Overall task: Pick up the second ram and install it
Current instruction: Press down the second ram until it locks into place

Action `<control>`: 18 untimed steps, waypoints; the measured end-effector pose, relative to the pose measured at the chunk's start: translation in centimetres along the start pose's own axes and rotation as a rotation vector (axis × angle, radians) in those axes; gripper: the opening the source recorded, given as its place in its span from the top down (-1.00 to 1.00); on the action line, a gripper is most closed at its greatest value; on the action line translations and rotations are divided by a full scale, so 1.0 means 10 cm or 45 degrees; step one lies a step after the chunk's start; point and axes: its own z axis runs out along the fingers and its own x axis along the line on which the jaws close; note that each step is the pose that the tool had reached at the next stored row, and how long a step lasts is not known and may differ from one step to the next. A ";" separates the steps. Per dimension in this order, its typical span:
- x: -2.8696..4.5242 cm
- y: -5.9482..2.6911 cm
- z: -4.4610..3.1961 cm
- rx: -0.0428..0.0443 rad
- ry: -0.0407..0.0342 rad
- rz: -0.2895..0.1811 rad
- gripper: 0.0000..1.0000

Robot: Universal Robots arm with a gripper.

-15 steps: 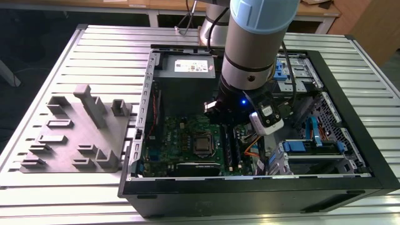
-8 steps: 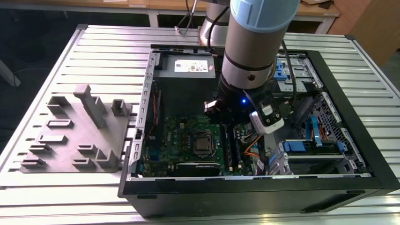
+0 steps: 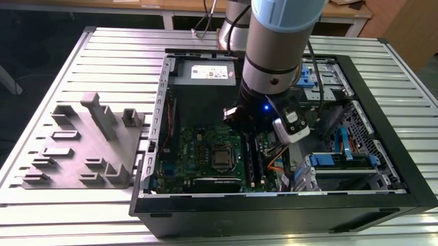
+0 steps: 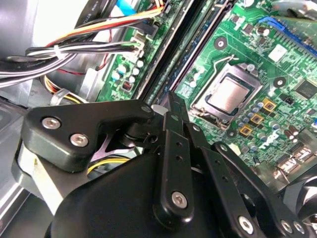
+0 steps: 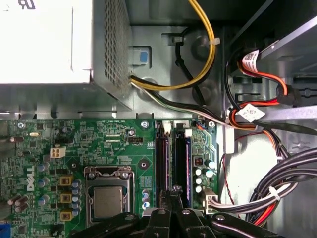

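Observation:
My gripper (image 3: 245,130) hangs inside the open computer case, over the memory slots to the exterior view's right of the square silver processor (image 3: 221,160). Its thin fingertips (image 5: 174,192) are pressed together, and I see nothing between them. They stand directly above the dark upright strips in the slots (image 5: 173,153), at the end nearest the power supply. A long dark ram (image 3: 251,163) sits in those slots; I cannot tell whether the tips touch it. In the second wrist view the shut gripper (image 4: 174,103) points at the same slots (image 4: 171,62).
A grey power-supply box (image 3: 203,74) fills the case's far end, with cable bundles (image 5: 277,183) beside the slots. Drive bays with blue clips (image 3: 342,154) are at the exterior view's right. A grey plastic block with upright posts (image 3: 82,148) stands on the slatted table (image 3: 116,46).

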 end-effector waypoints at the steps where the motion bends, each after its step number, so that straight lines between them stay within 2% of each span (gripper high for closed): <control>1: 0.000 0.007 0.000 0.000 0.0000 0.000 0.86; 18: 0.014 0.037 0.001 0.000 0.0000 0.000 0.86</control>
